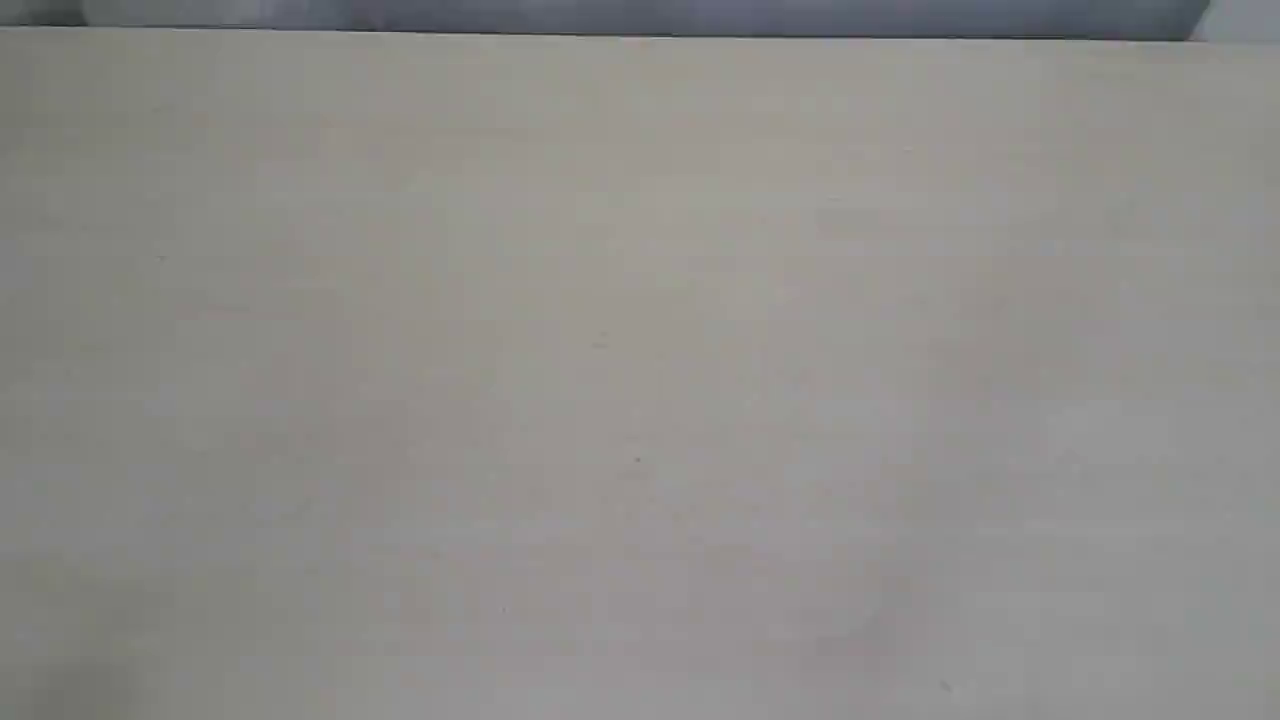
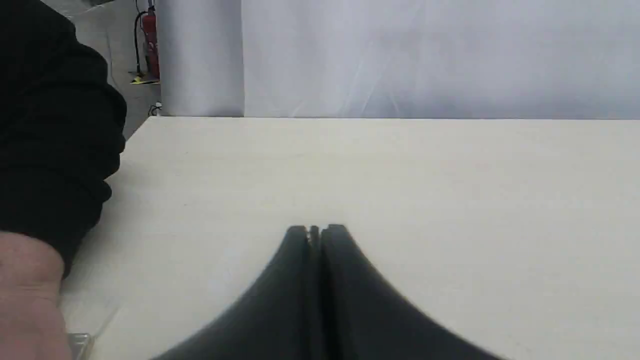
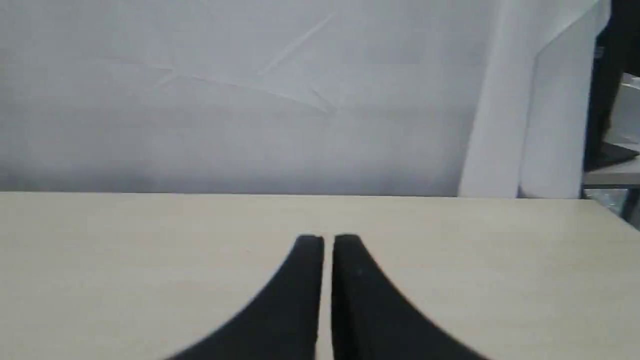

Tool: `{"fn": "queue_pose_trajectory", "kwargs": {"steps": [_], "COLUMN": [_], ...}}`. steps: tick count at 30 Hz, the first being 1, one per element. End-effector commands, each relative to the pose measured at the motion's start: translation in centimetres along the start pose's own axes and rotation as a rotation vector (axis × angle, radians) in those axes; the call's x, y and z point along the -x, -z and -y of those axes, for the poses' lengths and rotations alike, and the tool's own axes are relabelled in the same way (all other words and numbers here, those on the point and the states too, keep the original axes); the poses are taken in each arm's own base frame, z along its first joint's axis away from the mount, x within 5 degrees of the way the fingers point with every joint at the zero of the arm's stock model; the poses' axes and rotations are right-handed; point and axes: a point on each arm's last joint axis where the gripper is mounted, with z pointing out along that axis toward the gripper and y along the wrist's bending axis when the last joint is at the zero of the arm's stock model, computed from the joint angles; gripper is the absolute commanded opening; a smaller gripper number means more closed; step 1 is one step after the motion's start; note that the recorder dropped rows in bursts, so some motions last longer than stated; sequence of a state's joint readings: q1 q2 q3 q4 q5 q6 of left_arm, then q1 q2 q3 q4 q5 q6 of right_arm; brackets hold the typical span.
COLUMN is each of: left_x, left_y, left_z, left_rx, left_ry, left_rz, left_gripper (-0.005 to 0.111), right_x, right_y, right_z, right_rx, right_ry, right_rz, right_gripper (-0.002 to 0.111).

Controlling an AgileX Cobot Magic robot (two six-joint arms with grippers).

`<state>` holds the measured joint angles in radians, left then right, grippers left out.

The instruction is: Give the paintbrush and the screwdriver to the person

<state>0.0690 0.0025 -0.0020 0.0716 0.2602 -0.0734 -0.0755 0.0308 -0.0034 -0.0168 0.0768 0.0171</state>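
Person (image 2: 27, 300) near left gripper (image 2: 316, 229), not touching; its jaws pressed together, empty; right gripper (image 3: 328, 239) nearly closed, empty.

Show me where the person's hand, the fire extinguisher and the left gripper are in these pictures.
person's hand (image 2: 25, 305): left wrist view, on the bare skin.
fire extinguisher (image 2: 150, 47): left wrist view, on its red body.
left gripper (image 2: 315, 231): left wrist view, between its closed fingertips.

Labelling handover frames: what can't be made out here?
Paintbrush, screwdriver: in no view.
Person's hand: left wrist view, cut off by the frame edge; the shiny bit beside it is too cropped to identify.
Left tool, right tool: outside the exterior view.
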Motion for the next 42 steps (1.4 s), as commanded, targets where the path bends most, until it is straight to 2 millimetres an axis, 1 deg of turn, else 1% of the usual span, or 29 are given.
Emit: {"fn": "queue_pose_trajectory", "kwargs": {"steps": [1, 42], "left_x": [0.04, 0.02], "left_y": [0.00, 0.00], "left_z": [0.05, 0.05], "left_rx": [-0.007, -0.007], "left_ry": [0.006, 0.006], "left_rz": [0.011, 0.008], "left_gripper": [0.000, 0.000], "right_x": [-0.17, -0.18], "right_y": [-0.07, -0.07], "right_z": [-0.34, -0.30], "right_rx": [0.057, 0.050], "right_ry": [0.011, 0.009], "right_rz": [-0.012, -0.014], "right_gripper": [0.005, 0.005]}}
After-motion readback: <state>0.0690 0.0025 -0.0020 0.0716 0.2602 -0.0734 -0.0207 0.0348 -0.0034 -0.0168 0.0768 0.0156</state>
